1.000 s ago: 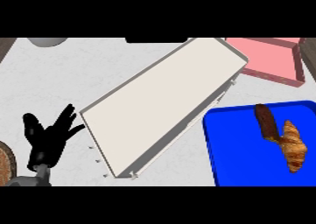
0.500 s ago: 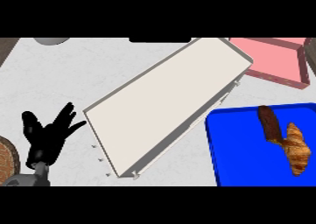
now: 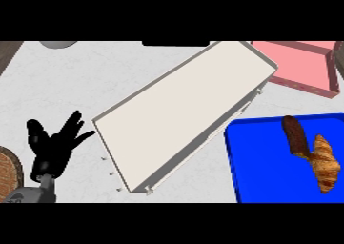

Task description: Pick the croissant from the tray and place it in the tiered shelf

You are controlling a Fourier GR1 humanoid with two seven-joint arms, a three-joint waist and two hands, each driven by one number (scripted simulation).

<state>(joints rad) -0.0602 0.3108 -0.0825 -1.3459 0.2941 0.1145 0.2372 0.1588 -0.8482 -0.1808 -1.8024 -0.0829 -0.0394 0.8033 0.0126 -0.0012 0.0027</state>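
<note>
Right now the croissant (image 3: pixel 324 163) lies on the blue tray (image 3: pixel 262 164) at the lower right of the counter (image 3: pixel 97 76), toward the tray's right side, its length running roughly up and down the view and its golden-brown crust showing. Just beside it, up and to the left, a darker brown elongated piece (image 3: pixel 295 135) lies at a slant, its lower end touching or all but touching the croissant's upper end. Across the middle of the view the tiered shelf (image 3: pixel 181 114) runs as a long cream-white slab, set diagonally from upper right to lower left, with its pale edge and small feet showing along the lower side; its lower right edge comes close to the tray's upper left corner. At lower left the left hand (image 3: pixel 53 147) stands with fingers spread wide and pointing up, holding nothing, well apart from the tray and just left of the shelf's lower end. A round brown wicker-looking object (image 3: pixel 4 172) peeks in at the left edge beside that hand. At upper right a pink box (image 3: pixel 308 64) sits behind the shelf's far end. No writing, brand or label can be read on anything.
</note>
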